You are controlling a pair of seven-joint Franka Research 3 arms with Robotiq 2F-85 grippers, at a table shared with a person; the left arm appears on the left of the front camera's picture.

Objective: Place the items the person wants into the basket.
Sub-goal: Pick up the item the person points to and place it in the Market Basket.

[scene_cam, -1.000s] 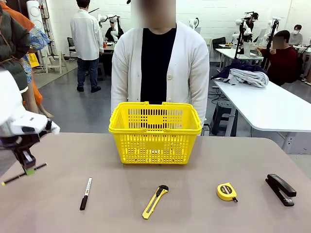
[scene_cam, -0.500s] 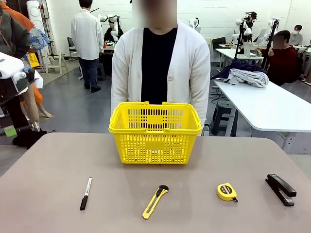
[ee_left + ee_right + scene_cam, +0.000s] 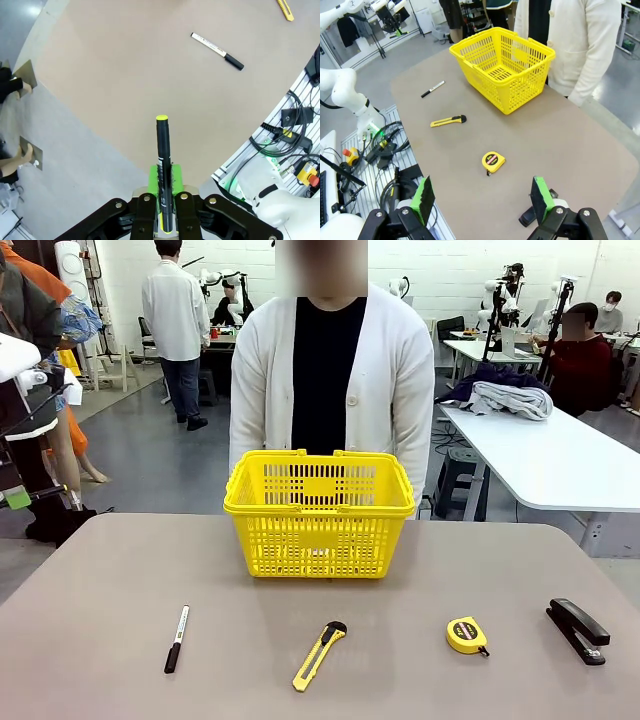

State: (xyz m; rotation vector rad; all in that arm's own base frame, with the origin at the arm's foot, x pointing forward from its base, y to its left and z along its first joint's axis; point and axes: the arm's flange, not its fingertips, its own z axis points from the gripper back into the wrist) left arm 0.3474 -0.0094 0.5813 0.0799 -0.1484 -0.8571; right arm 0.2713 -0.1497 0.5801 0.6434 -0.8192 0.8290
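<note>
My left gripper (image 3: 164,176) is shut on the slim black pen (image 3: 162,150), whose yellow tip points away over the table's edge. In the front view this gripper (image 3: 15,498) hangs high at the far left, off the table. The yellow basket (image 3: 318,510) stands at the far middle of the table, in front of the person (image 3: 330,370) in the white cardigan. The tape measure (image 3: 467,635) and the black stapler (image 3: 577,630) lie at the front right. My right gripper (image 3: 481,197) is open, high off the near side of the table, and its finger partly hides the stapler (image 3: 532,216).
A white marker with a black cap (image 3: 176,638) lies at the front left, and a yellow-and-black utility knife (image 3: 319,655) lies front centre. The brown table (image 3: 120,570) is bare between them and the basket. Cables and a rack (image 3: 285,125) sit below the table's near edge.
My left gripper has risen from near the table top, up and to the left, carrying the pen. The things on the table have not moved.
</note>
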